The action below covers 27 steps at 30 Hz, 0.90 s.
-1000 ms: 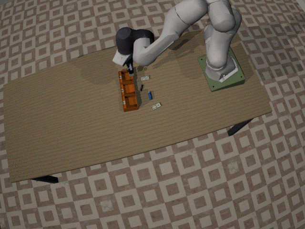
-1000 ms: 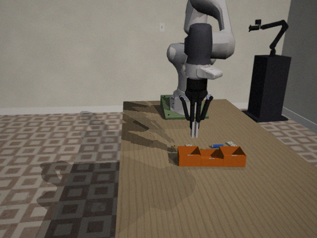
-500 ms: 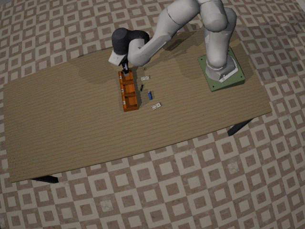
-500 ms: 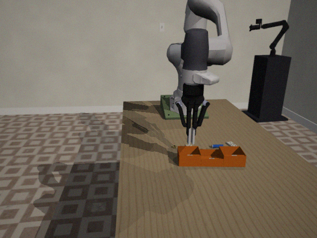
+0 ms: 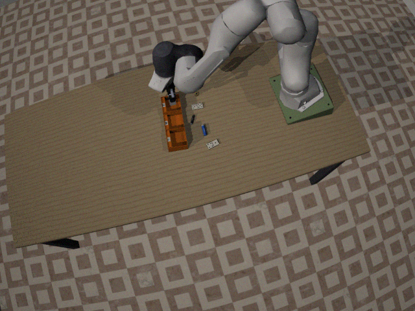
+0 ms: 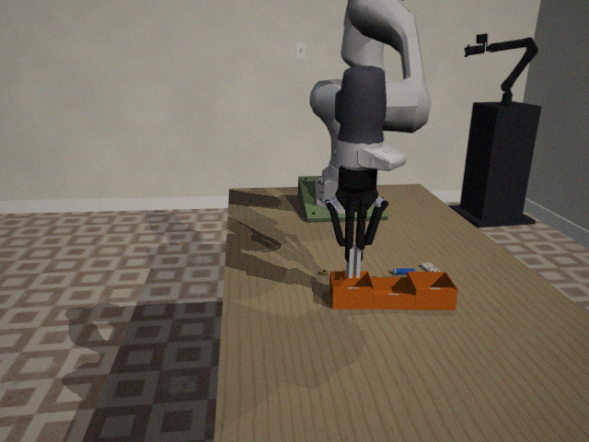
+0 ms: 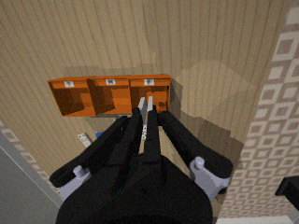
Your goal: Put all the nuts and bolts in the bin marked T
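Orange bins (image 5: 177, 147) (image 6: 394, 301) (image 7: 123, 81) here, my pincer (image 5: 172, 102) (image 6: 354, 274) (image 7: 148, 103) closed, nothing visibly gripped; exterior view's nine o'clock, one nut (image 5: 196, 93) (image 6: 323, 273) left to bin.

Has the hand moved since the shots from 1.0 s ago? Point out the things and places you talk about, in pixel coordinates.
Yes. In the exterior view, the hand (image 5: 172, 102) (image 6: 353, 275) (image 7: 148, 103) has come down: its fingertips were above the orange bins (image 5: 177, 148) (image 6: 394, 302) (image 7: 109, 77), and now reach the end compartment's opening.
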Each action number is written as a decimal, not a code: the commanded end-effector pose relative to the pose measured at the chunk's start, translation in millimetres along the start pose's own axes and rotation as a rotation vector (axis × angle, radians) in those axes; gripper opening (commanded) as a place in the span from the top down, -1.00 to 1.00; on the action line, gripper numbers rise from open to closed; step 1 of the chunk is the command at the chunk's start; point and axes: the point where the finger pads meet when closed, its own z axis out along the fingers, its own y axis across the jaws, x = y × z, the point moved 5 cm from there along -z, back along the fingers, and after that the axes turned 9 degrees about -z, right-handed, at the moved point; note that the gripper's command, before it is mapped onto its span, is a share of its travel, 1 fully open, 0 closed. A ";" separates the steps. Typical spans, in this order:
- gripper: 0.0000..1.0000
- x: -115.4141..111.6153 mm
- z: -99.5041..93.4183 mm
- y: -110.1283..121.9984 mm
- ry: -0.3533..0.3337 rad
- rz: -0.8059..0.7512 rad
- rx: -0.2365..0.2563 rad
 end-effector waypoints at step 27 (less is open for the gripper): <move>0.89 4.3 36.2 -0.2 0.013 -0.013 -0.006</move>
